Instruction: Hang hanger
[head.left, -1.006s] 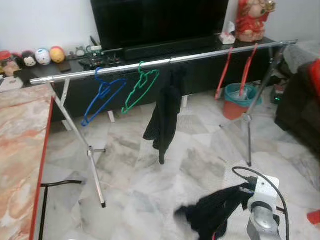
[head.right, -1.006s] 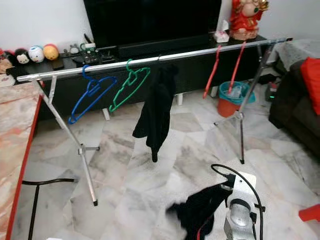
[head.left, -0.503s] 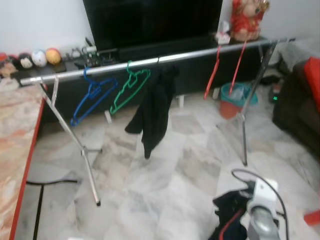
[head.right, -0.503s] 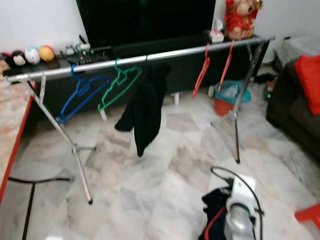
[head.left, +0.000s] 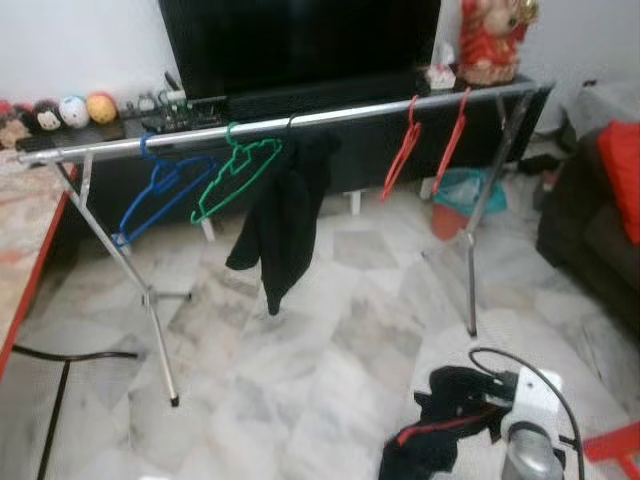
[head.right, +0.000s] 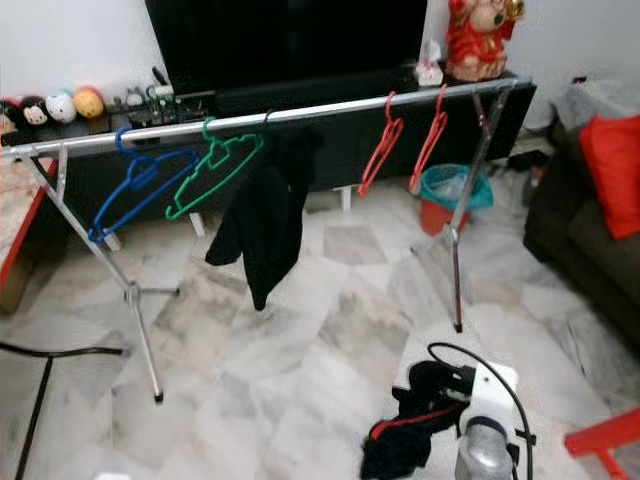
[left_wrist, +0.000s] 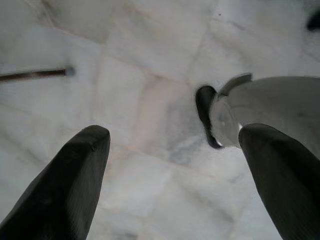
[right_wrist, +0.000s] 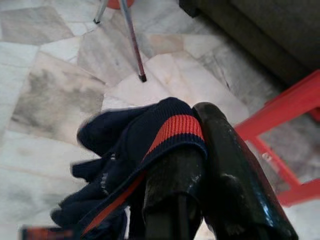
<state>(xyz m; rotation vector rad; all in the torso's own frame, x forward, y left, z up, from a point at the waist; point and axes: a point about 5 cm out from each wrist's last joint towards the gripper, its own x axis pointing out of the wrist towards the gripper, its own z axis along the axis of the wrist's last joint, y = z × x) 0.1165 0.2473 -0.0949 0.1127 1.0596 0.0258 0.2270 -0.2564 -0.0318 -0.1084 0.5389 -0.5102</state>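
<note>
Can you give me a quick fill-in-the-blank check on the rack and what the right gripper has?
1. The right gripper is shut on a dark garment with a ____ stripe.
2. Between the blue hanger and the black garment on the rail hangs a ____ hanger.
3. The number of red hangers on the rail is ____.
4. The left gripper points at the floor with its fingers ____.

Missing words: red; green; two; open

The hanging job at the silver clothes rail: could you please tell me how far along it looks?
Already up on the silver clothes rail: a blue hanger, a green hanger, a black garment and two red hangers. In hand: the right gripper is shut on a dark navy garment with a red stripe, low over the floor. Left: carrying it to the rail and hanging it.
</note>
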